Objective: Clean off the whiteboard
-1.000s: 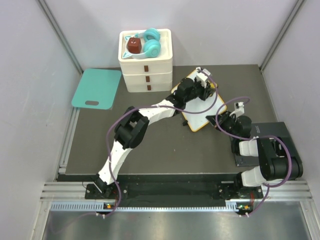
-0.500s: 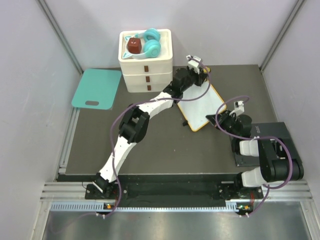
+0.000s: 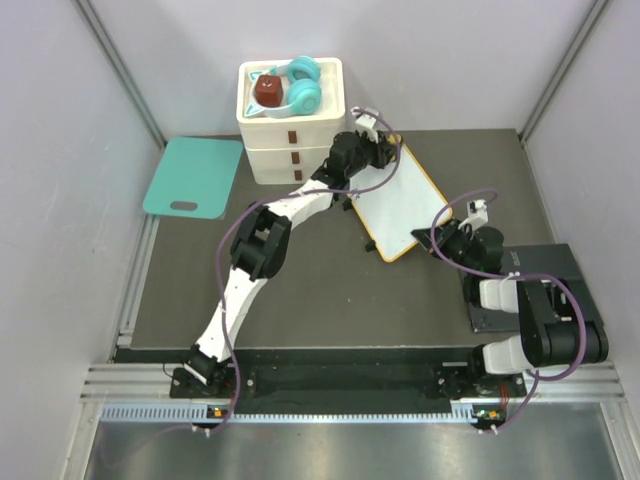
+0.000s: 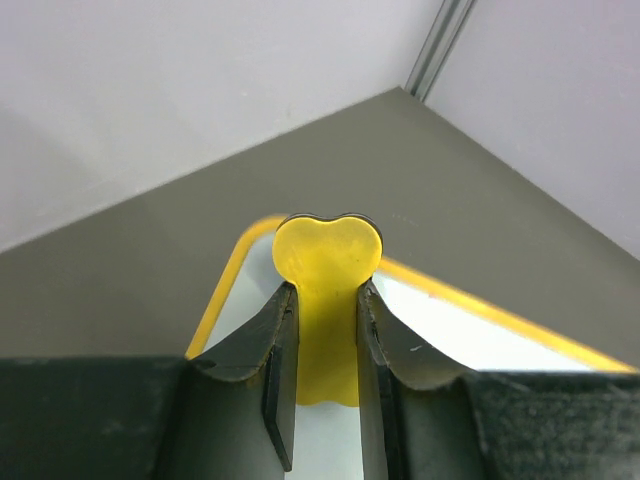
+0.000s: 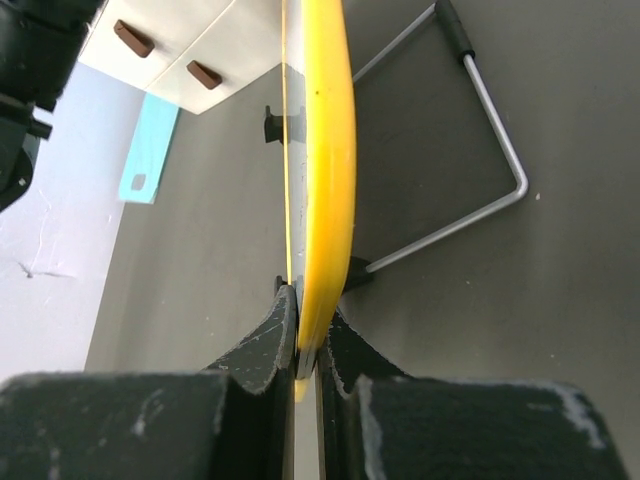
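We judge the wiping to be nearly done: in the top view the whiteboard (image 3: 405,205) lies tilted toward the far right of the tabletop (image 3: 300,290), and its face looks plain white with no marks we can make out, though the far corner is hidden under the left arm. What may be left is that corner and then putting things down. The left claw (image 4: 325,300) is partly closed, gripping a yellow heart-shaped eraser (image 4: 328,250) that sits over the board's rounded far corner; we cannot tell whether it presses on the surface. The right claw (image 5: 308,330) is pinched almost shut on the board's yellow rim, holding it steady, with a wire stand (image 5: 490,120) behind.
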Robot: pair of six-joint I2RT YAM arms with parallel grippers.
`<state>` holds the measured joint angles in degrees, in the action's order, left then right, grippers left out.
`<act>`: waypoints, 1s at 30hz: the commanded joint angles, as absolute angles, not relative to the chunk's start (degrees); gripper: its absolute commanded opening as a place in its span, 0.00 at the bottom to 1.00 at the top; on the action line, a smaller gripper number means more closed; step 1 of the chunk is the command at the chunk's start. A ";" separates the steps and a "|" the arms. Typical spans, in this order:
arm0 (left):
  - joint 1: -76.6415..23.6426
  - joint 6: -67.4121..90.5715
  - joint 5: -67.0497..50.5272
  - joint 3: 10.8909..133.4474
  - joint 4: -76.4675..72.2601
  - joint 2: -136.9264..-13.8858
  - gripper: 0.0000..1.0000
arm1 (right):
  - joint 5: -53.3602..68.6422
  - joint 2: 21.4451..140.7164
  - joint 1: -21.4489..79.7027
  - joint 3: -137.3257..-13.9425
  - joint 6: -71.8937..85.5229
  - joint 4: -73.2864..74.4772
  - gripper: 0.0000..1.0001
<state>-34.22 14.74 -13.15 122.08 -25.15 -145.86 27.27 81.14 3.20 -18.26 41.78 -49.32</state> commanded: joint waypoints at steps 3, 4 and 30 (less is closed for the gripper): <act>-34.80 17.75 -17.84 110.83 -20.56 -142.39 0.00 | 31.20 79.80 3.87 -20.30 33.14 -47.46 0.00; -34.80 17.49 -17.49 110.74 -20.48 -142.47 0.00 | 31.11 79.80 3.78 -20.30 32.96 -47.37 0.00; -36.12 19.42 -22.57 107.50 -25.84 -140.98 0.00 | 31.38 81.21 3.78 -19.60 31.20 -46.84 0.00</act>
<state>-34.33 18.41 -16.38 112.51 -31.79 -141.84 27.88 80.86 3.20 -18.87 38.85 -47.68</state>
